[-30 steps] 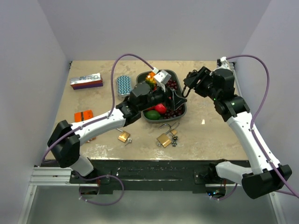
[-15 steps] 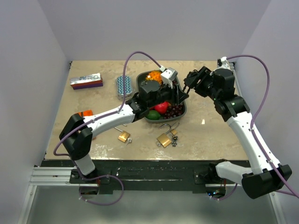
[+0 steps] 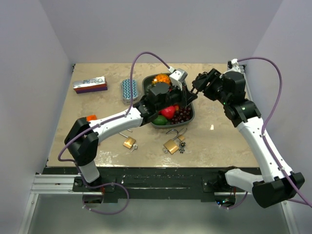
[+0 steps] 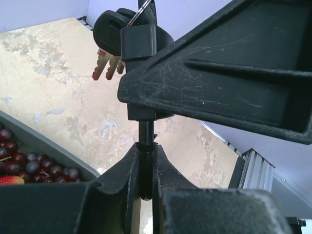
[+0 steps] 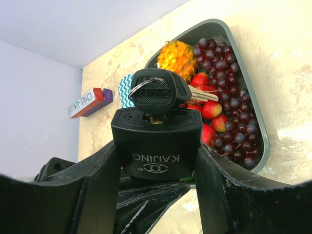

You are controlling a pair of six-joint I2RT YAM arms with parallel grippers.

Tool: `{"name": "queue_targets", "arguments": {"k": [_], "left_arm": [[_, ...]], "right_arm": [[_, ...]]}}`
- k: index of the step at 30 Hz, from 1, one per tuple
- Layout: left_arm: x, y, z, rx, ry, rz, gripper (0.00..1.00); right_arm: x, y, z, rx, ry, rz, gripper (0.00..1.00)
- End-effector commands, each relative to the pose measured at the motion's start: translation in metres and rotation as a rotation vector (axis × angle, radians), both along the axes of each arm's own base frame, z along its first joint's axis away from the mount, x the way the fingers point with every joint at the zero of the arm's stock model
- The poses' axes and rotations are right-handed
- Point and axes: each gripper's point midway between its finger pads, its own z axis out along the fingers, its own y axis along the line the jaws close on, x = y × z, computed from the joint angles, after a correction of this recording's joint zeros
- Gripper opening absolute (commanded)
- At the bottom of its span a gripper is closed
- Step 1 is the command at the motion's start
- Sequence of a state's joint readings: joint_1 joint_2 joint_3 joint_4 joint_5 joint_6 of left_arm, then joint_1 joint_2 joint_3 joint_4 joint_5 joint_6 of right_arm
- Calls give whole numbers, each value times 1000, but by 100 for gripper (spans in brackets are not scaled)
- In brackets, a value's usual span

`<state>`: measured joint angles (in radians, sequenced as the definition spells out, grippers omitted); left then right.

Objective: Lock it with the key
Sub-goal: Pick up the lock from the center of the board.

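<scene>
A black padlock (image 5: 157, 142) with a black-headed key (image 5: 155, 91) in its keyhole is held above the table, my right gripper (image 5: 157, 146) shut on its body from both sides. In the left wrist view the padlock (image 4: 140, 53) is edge-on, with spare keys (image 4: 108, 66) hanging from the ring. Its black shackle (image 4: 146, 139) runs down between my left gripper's (image 4: 145, 168) fingers, which are shut on it. In the top view my left gripper (image 3: 183, 95) and my right gripper (image 3: 195, 88) meet over the right end of the fruit tray (image 3: 193, 115).
The grey tray (image 5: 220, 23) holds grapes, strawberries and other fruit. Three brass padlocks (image 3: 129, 142) (image 3: 170, 146) lie near the front edge. A red and purple box (image 3: 90, 85), a teal patterned pouch (image 3: 128, 90) and an orange item (image 3: 89, 118) sit at the left.
My left arm has swung right to the padlock, and its jaws have closed on the shackle. The right arm has held still.
</scene>
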<state>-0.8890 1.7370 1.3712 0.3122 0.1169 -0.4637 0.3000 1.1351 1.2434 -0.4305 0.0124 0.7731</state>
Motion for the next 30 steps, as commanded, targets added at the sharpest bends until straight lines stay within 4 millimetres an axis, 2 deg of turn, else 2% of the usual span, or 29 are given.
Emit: {"name": "queue_targets", "arguments": {"k": [1,2,4,5,6,7,8,10,11,12,14,15,17,18,21,23,24,25,28,30], "left_arm": [[-10,15,42,-44,-154,-55,0],[-10,23,36,-27,-151,-62,0],[-19,35,37,-7,-155,-114,0],[-14,52,35,2,-149,-108,0],[-23,56,28,20,-128,-180,0],[-25,63,23,47,-140,-210,0],[-22,77,25,70,-160,-210,0],[-36,90,13,148,-220,-321,0],[-40,100,16,181,-265,-345,0],[-54,108,-2,278,-315,-436,0],[-71,120,-5,369,-424,-531,0],[-80,131,-22,460,-470,-597,0],[-86,145,-29,553,-539,-650,0],[-94,158,-43,634,-559,-710,0],[-100,174,-47,718,-595,-749,0],[-107,176,-46,768,-668,-761,0],[-96,180,-45,851,-746,-717,0],[-96,181,-50,875,-770,-706,0],[-94,181,-30,859,-790,-657,0],[-101,180,-39,848,-704,-704,0]], "right_arm": [[-7,-3,77,31,-252,15,75],[-8,-7,82,-20,-284,23,84],[-19,-4,98,-71,-358,89,99],[-27,3,106,-130,-411,165,99],[-33,4,112,-161,-442,199,99],[-41,8,120,-182,-482,245,99],[-50,15,130,-222,-537,317,99],[-63,23,135,-258,-589,404,99],[-71,30,136,-295,-623,474,99],[-74,32,128,-311,-607,509,99],[-78,38,115,-369,-610,593,99],[-84,43,103,-376,-589,654,98],[-88,45,82,-428,-578,719,98],[-96,50,72,-424,-571,782,98],[-106,57,41,-443,-544,902,98],[-111,61,25,-446,-542,976,96],[-110,62,17,-439,-513,993,96],[-113,65,12,-423,-503,1022,96],[-117,67,1,-418,-486,1076,94],[-121,72,-1,-399,-512,1117,94]]}}
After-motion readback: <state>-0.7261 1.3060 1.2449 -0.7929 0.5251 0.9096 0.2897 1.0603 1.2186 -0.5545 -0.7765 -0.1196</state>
